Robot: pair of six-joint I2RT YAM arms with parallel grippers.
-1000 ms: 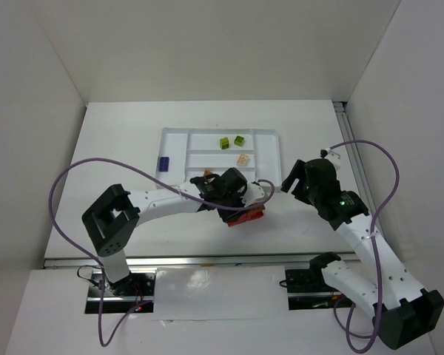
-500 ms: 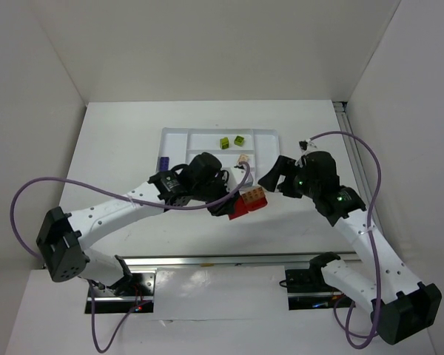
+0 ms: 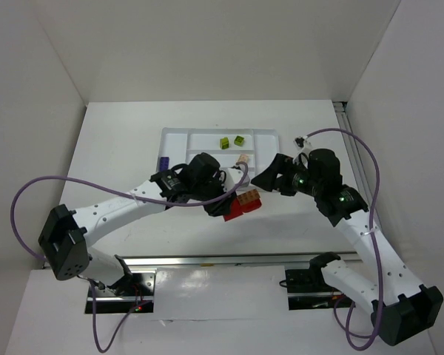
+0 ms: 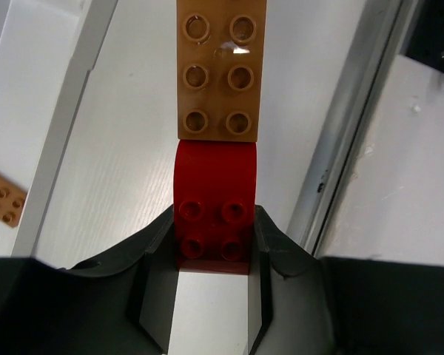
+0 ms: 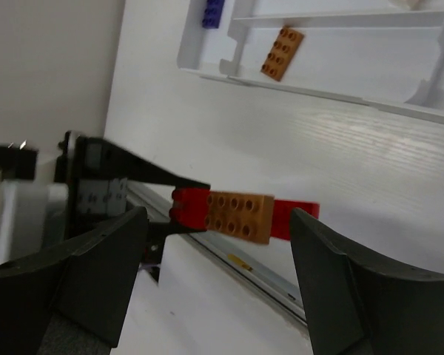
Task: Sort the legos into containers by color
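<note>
Currently: left gripper (image 4: 214, 225) loaded

Jaws clamped on red studded plastic brick (image 4: 213, 185), with an orange studded plastic brick (image 4: 220, 70) snapped to its far end. Pair is near the white divided plastic tray's (image 3: 163, 148) front rim. Right gripper (image 5: 218, 281) spread wide, facing them.

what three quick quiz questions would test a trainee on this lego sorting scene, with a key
1. True or false: the left gripper is shut on the red brick.
2. Which piece is snapped onto the red brick? A) a purple brick B) an orange brick C) a lime green brick
3. Fill in the blank: the right gripper is ___ (open or shut).
Key: 1 true; 2 B; 3 open.
</note>
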